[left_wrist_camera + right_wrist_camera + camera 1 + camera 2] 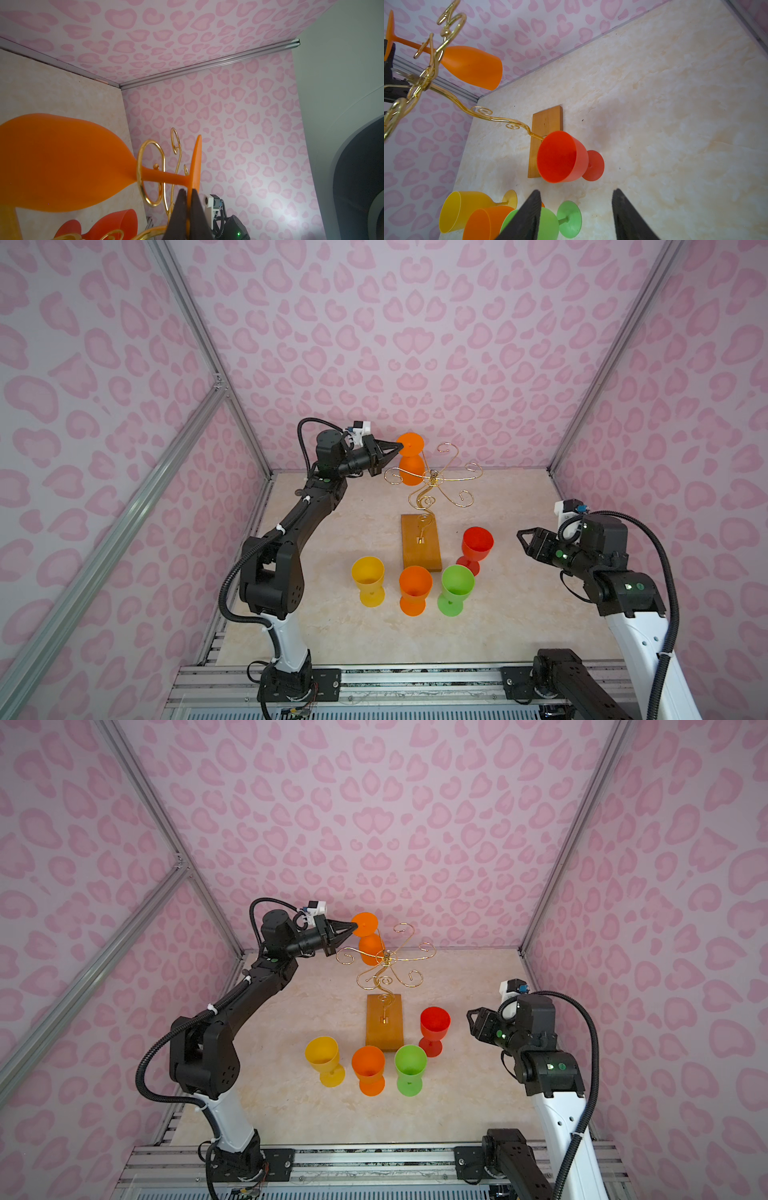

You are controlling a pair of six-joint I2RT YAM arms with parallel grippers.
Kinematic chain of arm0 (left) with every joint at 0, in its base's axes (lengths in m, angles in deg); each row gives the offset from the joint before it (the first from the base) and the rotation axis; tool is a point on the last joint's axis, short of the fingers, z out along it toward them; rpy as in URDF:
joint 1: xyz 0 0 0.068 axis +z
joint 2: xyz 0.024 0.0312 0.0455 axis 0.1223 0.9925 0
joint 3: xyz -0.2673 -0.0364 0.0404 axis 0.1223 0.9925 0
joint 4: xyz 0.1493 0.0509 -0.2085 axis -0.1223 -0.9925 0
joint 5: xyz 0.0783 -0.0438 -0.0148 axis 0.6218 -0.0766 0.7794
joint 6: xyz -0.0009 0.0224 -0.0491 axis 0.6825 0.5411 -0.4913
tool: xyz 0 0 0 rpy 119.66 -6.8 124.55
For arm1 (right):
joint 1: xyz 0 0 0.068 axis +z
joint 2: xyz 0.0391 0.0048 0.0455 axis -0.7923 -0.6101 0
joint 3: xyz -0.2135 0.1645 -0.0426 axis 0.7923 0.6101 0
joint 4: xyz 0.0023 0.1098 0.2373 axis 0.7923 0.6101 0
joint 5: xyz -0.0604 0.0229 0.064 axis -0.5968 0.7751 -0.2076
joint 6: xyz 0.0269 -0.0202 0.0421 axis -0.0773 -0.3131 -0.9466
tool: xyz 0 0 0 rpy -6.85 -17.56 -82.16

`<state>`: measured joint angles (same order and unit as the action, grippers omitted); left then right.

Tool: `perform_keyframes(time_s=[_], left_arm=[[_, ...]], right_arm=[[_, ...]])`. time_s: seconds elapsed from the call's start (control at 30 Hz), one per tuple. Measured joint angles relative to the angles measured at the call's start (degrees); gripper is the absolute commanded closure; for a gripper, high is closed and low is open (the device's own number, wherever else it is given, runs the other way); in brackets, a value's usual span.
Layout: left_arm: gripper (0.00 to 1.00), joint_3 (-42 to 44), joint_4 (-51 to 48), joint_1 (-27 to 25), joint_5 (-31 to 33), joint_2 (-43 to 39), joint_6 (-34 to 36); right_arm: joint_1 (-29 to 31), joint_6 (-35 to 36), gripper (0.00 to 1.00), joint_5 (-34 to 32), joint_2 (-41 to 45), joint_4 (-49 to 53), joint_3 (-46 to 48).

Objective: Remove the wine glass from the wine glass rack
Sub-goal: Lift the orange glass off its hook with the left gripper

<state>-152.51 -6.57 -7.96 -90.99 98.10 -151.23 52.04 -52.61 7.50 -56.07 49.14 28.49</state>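
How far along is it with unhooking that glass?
Not unhooked yet. Yellow glass, orange glass, green glass, red glass on the table. In hand: left gripper shut on the hanging glass, at its foot; stem inside a rack loop. Left: slide it out.

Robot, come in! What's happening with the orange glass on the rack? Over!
Left gripper shut on foot of hanging orange wine glass. Right gripper open, empty. Glass upside down, stem inside scroll loop of wine glass rack. Loop likely blocks straight lift.
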Motion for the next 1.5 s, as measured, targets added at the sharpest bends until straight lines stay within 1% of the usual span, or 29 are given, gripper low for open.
perform_keyframes(time_s=[0.37, 0.77, 1.03, 1.5], left_arm=[[0.97, 0.9, 0.2, 0.0, 0.0, 0.0, 0.0], [0.97, 2.6, 0.2, 1.7, 0.0, -0.9, 0.2], [0.97, 0.2, 0.2, 2.2, 0.0, -0.6, 0.2], [0.97, -3.7, 0.4, 1.8, -0.5, 2.9, -0.7]], right_arm=[[-0.5, 0.0, 0.45, 0.2, 0.0, -0.2, 0.5], [-0.9, 0.0, 0.46, 0.7, -0.5, -0.5, 0.6], [-1.2, 0.0, 0.46, 0.9, -0.8, -1.1, 0.7], [-1.9, 0.2, 0.46, 2.1, -1.1, -1.7, 1.4]])
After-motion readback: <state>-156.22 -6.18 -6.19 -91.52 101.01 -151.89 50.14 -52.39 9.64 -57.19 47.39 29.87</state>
